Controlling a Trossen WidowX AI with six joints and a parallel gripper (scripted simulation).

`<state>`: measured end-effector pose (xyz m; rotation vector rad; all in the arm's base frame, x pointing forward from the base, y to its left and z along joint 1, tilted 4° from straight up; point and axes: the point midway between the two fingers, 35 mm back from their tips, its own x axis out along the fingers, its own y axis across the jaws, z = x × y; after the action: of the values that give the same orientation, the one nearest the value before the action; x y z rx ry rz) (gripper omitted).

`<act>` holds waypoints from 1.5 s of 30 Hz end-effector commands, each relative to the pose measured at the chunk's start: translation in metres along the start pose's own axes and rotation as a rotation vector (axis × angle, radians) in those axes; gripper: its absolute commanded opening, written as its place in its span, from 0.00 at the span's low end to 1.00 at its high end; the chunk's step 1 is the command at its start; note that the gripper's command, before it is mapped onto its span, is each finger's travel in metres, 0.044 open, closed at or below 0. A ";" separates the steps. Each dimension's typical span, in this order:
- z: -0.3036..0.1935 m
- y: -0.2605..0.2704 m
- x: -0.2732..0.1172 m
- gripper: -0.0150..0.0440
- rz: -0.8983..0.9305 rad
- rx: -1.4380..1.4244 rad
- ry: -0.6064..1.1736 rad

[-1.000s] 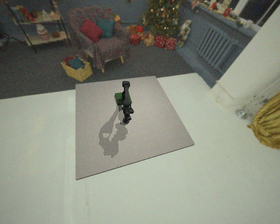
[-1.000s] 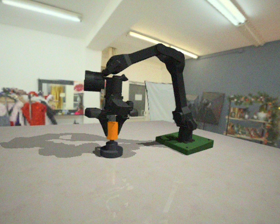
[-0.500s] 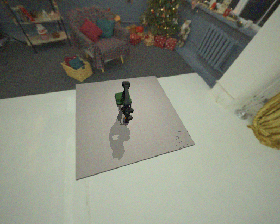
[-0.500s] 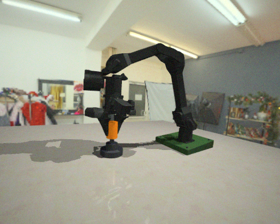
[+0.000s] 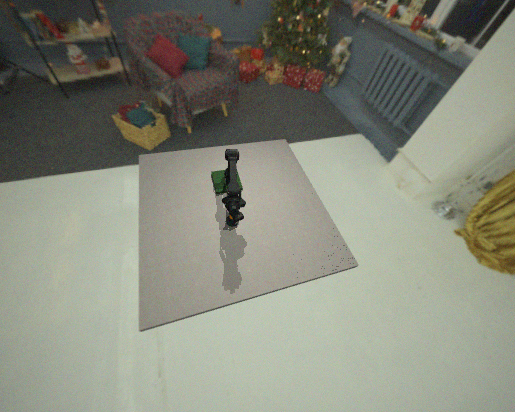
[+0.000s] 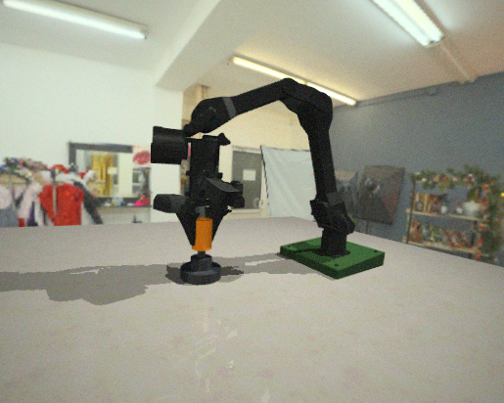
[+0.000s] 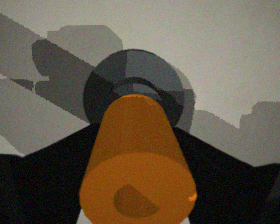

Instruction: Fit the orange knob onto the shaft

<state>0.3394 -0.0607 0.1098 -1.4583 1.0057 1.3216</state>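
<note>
The orange knob is upright between the fingers of my gripper, which is shut on it. The round dark pedestal stands on the table directly below the knob. A short piece of the dark shaft shows between the knob's lower end and the pedestal's raised collar, so the knob is above the pedestal and not down on it. In the wrist view the D-shaped hole shows in the knob's top face. Whether the shaft's tip is inside the knob is hidden. The shaft's flat side cannot be seen.
The arm's green base plate stands on the grey table top, behind the pedestal in the top view and to its right in the exterior view. The arm's shadow lies across the table around the pedestal.
</note>
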 end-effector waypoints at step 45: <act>0.000 0.000 0.000 0.25 -0.003 -0.212 0.001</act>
<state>0.3394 -0.0607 0.1097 -1.6099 0.8905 1.4595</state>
